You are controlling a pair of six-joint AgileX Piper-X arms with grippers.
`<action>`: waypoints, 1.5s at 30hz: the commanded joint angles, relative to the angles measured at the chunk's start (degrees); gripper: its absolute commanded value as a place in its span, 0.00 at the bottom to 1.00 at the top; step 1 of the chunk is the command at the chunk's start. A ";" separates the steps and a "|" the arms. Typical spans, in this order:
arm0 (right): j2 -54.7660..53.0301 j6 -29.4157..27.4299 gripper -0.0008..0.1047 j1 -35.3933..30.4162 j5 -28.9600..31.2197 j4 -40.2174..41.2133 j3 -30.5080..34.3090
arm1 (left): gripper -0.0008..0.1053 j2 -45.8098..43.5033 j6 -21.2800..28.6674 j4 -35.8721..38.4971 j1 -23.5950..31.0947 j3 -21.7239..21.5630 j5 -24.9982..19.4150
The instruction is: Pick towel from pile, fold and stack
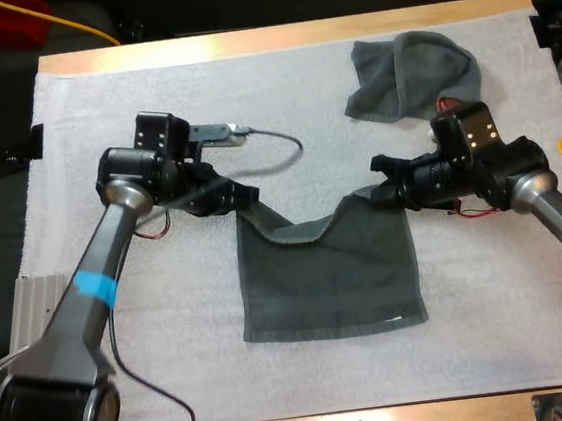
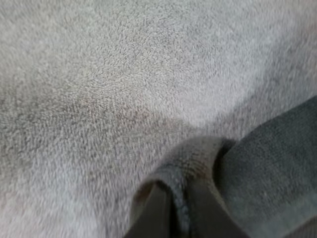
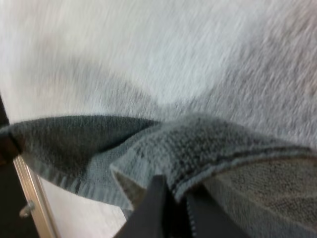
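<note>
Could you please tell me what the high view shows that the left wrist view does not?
High view adds: the right gripper clamping the spread towel's other corner, and a crumpled towel farther back. Left wrist view adds: the towel's edge bunched between the left gripper's fingers. Shared: that towel, the left gripper, the white mat.

Matt terry towel [image 1: 329,286], fuzzy white mat [image 1: 490,289]

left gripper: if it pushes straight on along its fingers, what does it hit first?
Probably the white mat: the left gripper, shut on a corner of the towel, faces bare mat; depth is unclear.
</note>
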 commanded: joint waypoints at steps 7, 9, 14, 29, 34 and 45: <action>3.93 5.90 0.01 -0.50 -0.51 -6.33 -0.11 | 0.01 6.08 -4.94 -1.42 4.11 -0.03 3.77; 4.45 7.55 0.01 -0.50 2.27 -7.51 -0.11 | 0.01 6.84 -5.38 -2.28 5.02 -0.03 4.24; 4.73 8.95 0.02 -0.50 7.68 -8.40 -0.11 | 0.01 7.08 -7.74 -4.88 6.35 -0.03 6.36; 2.94 3.92 0.62 -0.50 6.51 -15.76 -0.11 | 0.66 7.08 -7.05 -7.11 7.10 -2.32 13.52; -1.82 -3.74 0.62 -0.50 9.20 -13.10 -0.11 | 0.60 4.73 -4.87 -5.29 7.10 -3.68 14.63; -13.58 -15.30 0.62 -0.30 12.57 2.96 -0.11 | 0.60 -8.39 5.16 5.40 7.10 -3.68 5.75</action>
